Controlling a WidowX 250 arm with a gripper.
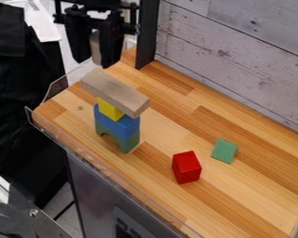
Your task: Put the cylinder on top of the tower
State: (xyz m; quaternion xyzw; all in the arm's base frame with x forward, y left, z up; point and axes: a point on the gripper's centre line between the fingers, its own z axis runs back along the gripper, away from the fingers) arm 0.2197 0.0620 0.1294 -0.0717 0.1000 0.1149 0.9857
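Clasping the cylinder (96, 50) between parted fingers (111, 46), the gripper (95, 62) hangs by the tower (117, 124) — itself near the counter's edge (63, 134).

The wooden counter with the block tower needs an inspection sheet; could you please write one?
Surface: wooden counter, striped grain.
Job's things: tower upright, topped by a wooden plank; pale cylinder raised, not on the tower.
Clutter: red block and small green block, apart.
Gripper: the gripper has its fingers around the cylinder.
Cables: dark strand low at left, possibly a cable.
Surroundings: pale plank wall; black cloth at left.
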